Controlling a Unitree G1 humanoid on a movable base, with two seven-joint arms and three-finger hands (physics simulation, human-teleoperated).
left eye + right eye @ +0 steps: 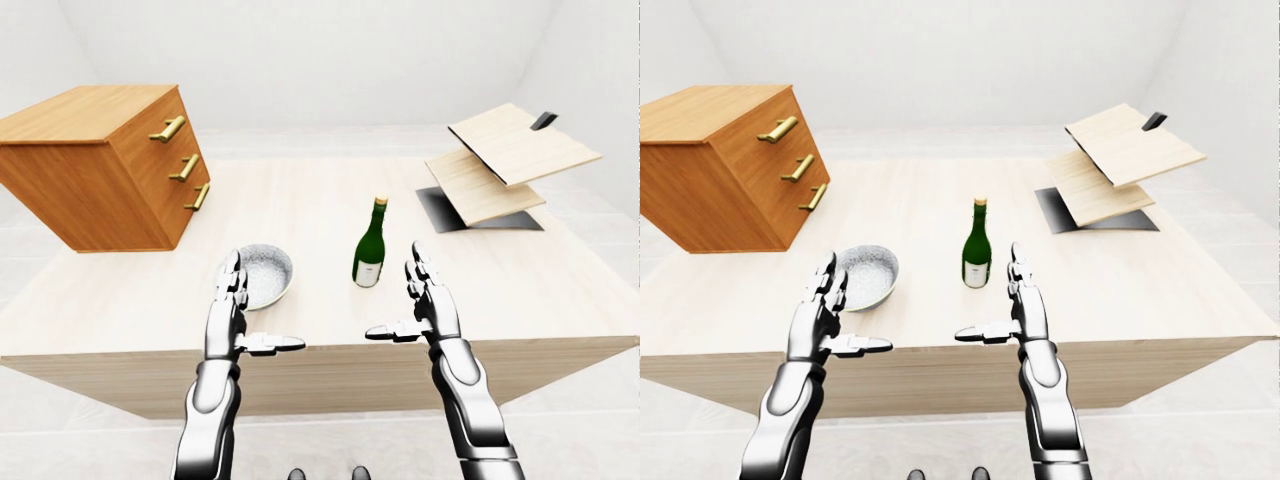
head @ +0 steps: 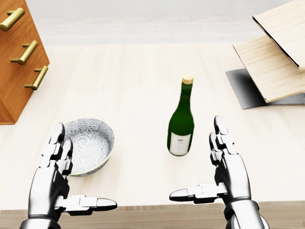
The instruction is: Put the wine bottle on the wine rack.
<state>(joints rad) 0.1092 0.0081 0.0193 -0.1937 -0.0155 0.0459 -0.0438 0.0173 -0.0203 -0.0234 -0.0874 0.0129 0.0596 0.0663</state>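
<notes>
A dark green wine bottle (image 2: 181,123) with a white label and a gold cap stands upright on the pale wooden table (image 2: 133,81), near the middle of the head view. My right hand (image 2: 209,171) is open just right of and below the bottle, fingers up, thumb pointing left, not touching it. At the lower left my left hand (image 2: 71,179) is open beside the bowl. The wine rack (image 1: 505,165), two tilted light wood boards on a dark base, sits at the table's upper right.
A grey patterned bowl (image 2: 89,145) rests left of the bottle, right by my left hand. A wooden drawer chest (image 1: 105,160) with brass handles stands at the table's upper left. The table's near edge (image 1: 320,350) runs just under both hands.
</notes>
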